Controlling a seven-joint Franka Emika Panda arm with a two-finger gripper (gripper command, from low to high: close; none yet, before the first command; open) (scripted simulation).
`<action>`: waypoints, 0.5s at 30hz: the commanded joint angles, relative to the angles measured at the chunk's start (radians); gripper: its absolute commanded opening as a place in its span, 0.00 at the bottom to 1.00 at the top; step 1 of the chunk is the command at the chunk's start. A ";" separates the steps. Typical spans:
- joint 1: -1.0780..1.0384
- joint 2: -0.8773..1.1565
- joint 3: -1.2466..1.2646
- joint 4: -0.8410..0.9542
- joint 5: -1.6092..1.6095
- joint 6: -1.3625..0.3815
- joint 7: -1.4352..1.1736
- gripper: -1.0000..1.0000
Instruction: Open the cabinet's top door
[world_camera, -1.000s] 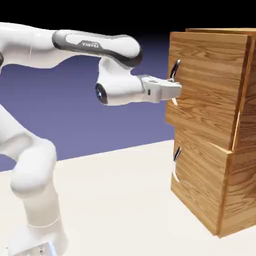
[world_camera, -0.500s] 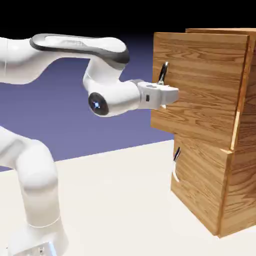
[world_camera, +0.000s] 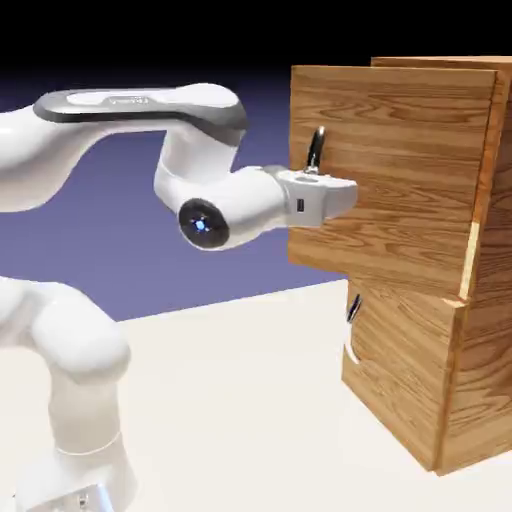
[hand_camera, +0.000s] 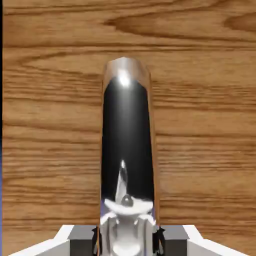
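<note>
Claw (hand_camera: 128, 241) closed down on the upper handle (hand_camera: 127, 135), pinching it. The top door (world_camera: 390, 175) stands partly open on the cabinet (world_camera: 405, 370), at the exterior view's right. If the wrist lags the door's swing, the curved grip could slip free.

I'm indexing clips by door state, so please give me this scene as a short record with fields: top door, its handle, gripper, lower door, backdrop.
top door: ajar, swung out from the cabinet, free edge toward the exterior view's left
top handle: curved, dark and silver, between the finger tips
gripper: closed on the top handle
lower door: shut, its own curved handle free of the gripper
backdrop: blue-violet, black toward the top
</note>
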 joint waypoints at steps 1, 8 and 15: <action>-0.011 -0.008 -0.019 -0.003 -0.037 -0.032 0.023 0.00; -0.071 -0.029 -0.193 0.027 -0.325 -0.321 0.139 0.00; -0.038 0.019 -0.403 0.155 -0.540 -0.625 0.179 0.00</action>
